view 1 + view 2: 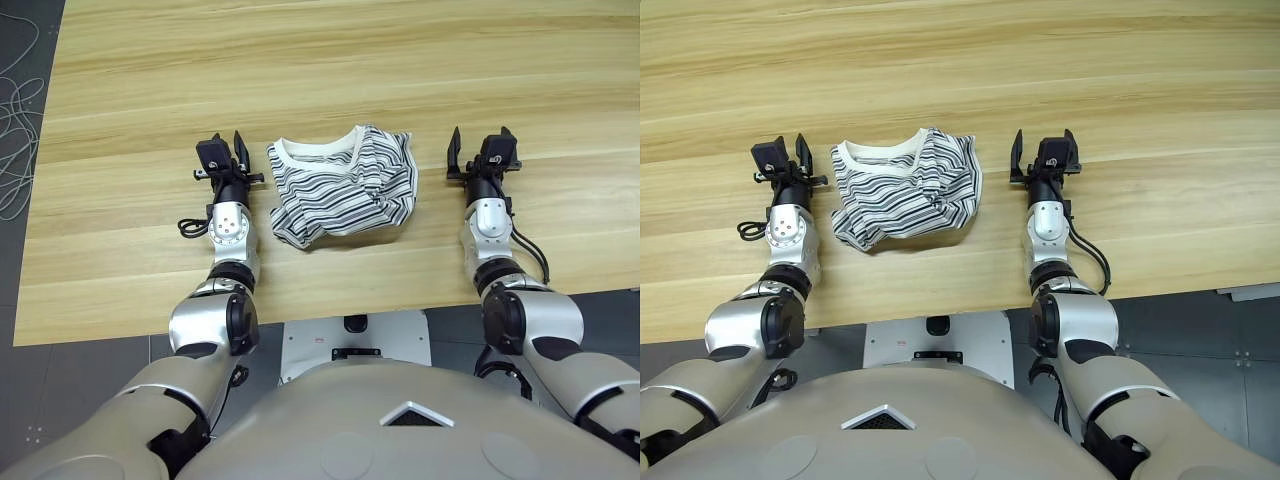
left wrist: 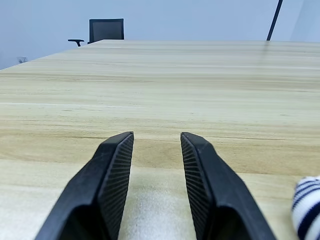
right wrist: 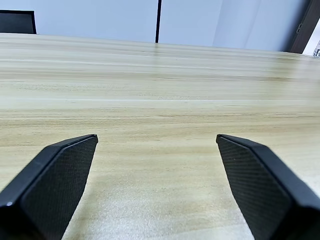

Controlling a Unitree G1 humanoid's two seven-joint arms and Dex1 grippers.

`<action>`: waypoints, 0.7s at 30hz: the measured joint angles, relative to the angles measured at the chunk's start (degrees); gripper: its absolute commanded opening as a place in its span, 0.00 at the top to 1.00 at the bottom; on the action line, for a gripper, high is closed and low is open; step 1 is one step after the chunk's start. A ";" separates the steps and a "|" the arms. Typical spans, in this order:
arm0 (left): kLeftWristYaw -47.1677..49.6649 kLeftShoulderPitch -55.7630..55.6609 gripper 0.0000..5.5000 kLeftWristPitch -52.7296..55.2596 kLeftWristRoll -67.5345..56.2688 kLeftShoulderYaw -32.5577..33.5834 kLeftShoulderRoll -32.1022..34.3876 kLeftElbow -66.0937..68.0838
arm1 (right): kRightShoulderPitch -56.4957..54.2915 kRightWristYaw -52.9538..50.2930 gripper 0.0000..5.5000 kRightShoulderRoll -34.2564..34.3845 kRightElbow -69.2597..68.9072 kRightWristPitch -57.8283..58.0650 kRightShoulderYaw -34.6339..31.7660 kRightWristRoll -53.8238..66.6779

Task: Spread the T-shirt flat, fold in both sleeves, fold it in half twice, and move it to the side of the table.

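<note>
Left eye view: T-shirt [image 1: 342, 187] lay crumpled between two released grippers

The striped T-shirt sat bunched in a heap near the front edge of the wooden table [image 1: 300, 60], its pale collar turned toward the far side. The left gripper [image 1: 227, 138] rested low over the table just beside the shirt, fingers parted a little and holding nothing. The right gripper [image 1: 480, 135] lay near the shirt's other side, spread wider, also empty. A dark chair [image 2: 106, 30] stood beyond the table's far end
</note>
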 measured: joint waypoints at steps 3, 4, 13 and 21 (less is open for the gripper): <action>0.00 0.00 0.68 0.00 -0.03 0.02 -0.01 0.00 | 0.00 0.00 0.20 0.00 0.00 0.00 0.00 -0.02; -0.05 0.00 0.68 -0.04 -0.07 0.03 -0.03 -0.02 | 0.00 0.00 0.20 0.00 0.00 0.00 0.00 -0.02; -2.65 -4.81 0.68 -3.74 -1.76 1.46 6.60 -4.95 | 0.04 0.00 0.20 -0.02 -0.14 -0.02 -0.09 -0.01; -16.00 -6.23 0.68 -1.10 -0.76 -1.92 16.55 -10.59 | 2.96 -0.53 0.20 0.08 -1.87 -3.81 -0.01 0.00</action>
